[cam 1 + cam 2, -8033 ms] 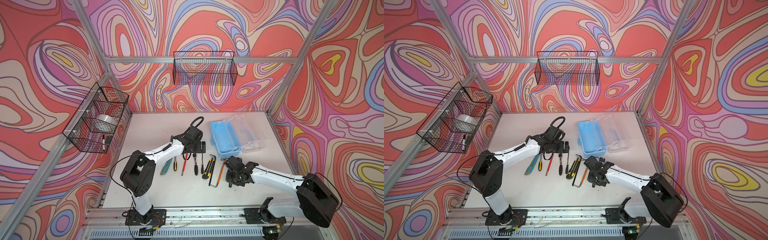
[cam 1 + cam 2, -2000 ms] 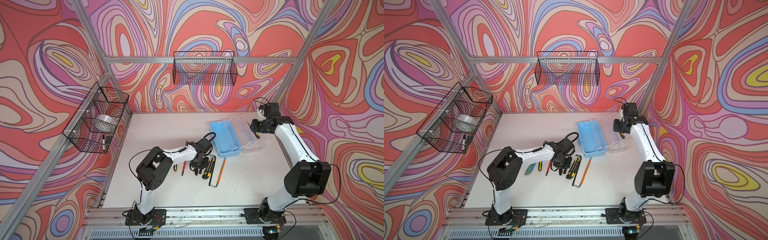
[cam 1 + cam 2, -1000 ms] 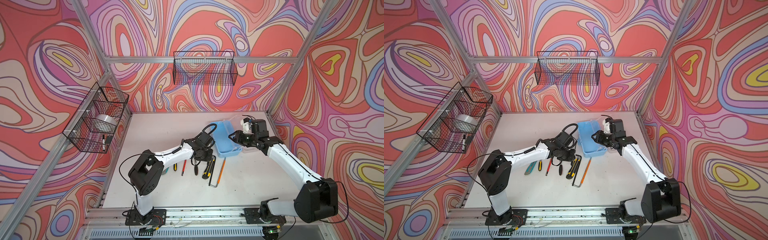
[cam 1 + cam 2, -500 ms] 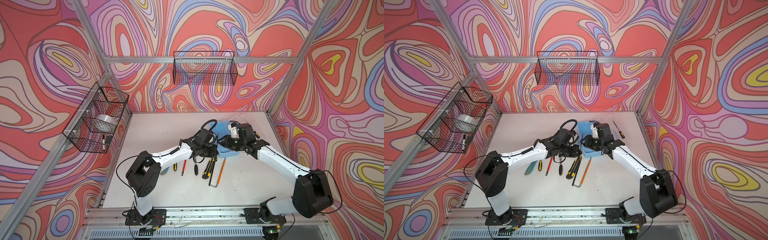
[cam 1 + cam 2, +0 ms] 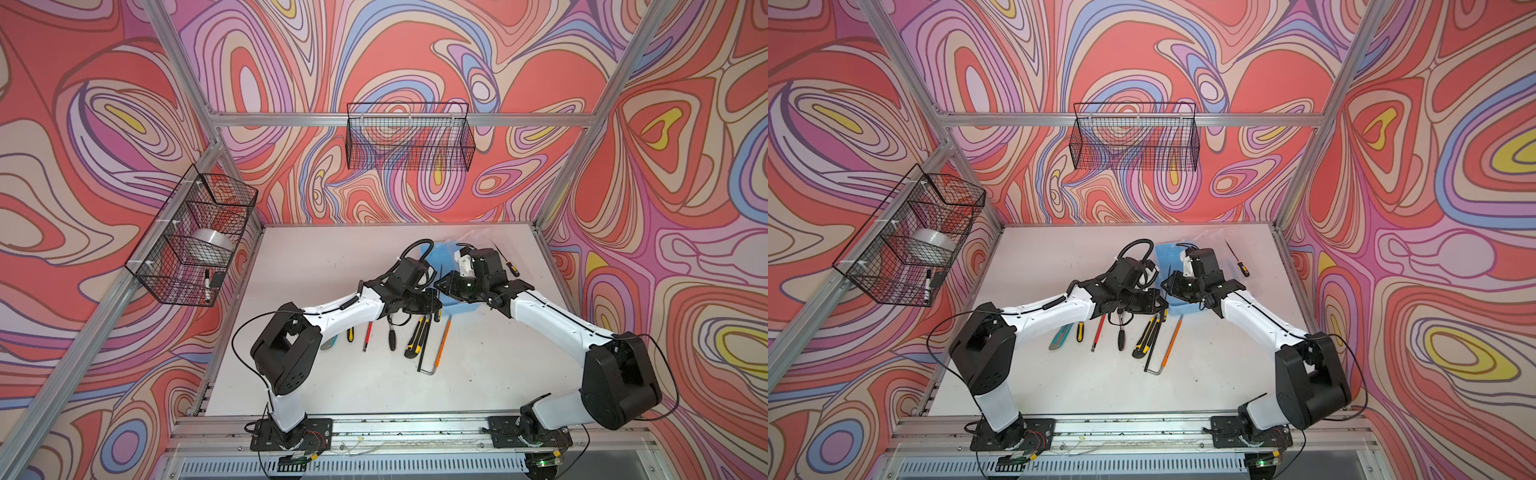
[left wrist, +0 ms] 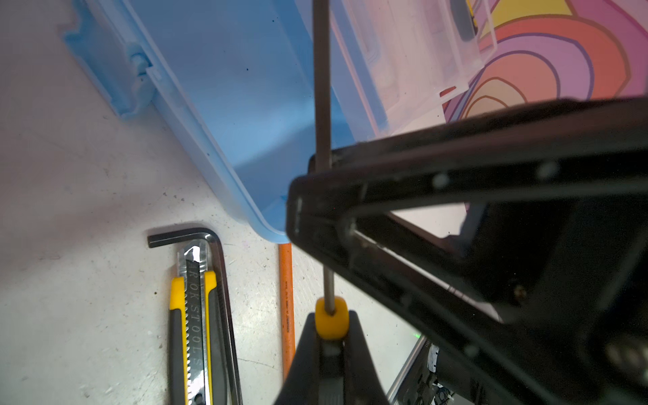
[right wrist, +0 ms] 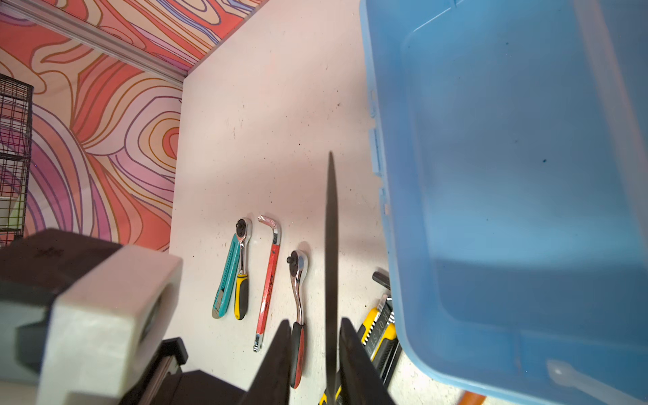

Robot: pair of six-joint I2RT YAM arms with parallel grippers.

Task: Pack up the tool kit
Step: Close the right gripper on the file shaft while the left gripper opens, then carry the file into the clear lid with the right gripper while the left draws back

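The open light-blue case (image 5: 462,308) (image 5: 1183,308) (image 6: 245,105) (image 7: 508,175) stands behind a row of tools. At its near left corner both grippers meet. My left gripper (image 5: 432,300) (image 5: 1160,305) (image 6: 331,326) is shut on the yellow-and-black handle of a screwdriver (image 6: 331,317). The screwdriver's shaft (image 7: 330,228) runs between the fingers of my right gripper (image 5: 441,286) (image 5: 1168,286) (image 7: 314,333). That gripper is open, with the shaft against one finger and a gap to the other. The case interior looks empty.
On the table lie a teal cutter (image 7: 226,277), two ratchets (image 7: 298,315), a red hex key (image 7: 268,284), a yellow utility knife (image 5: 1146,332), a black hex key (image 6: 196,233) and an orange hex key. Another screwdriver (image 5: 508,262) lies beside the clear lid (image 6: 420,52). Wire baskets hang on the walls.
My right arm swung from the back right across the case to the left gripper, its jaws narrowing around the shaft. The left gripper lifted its screwdriver toward the case corner.
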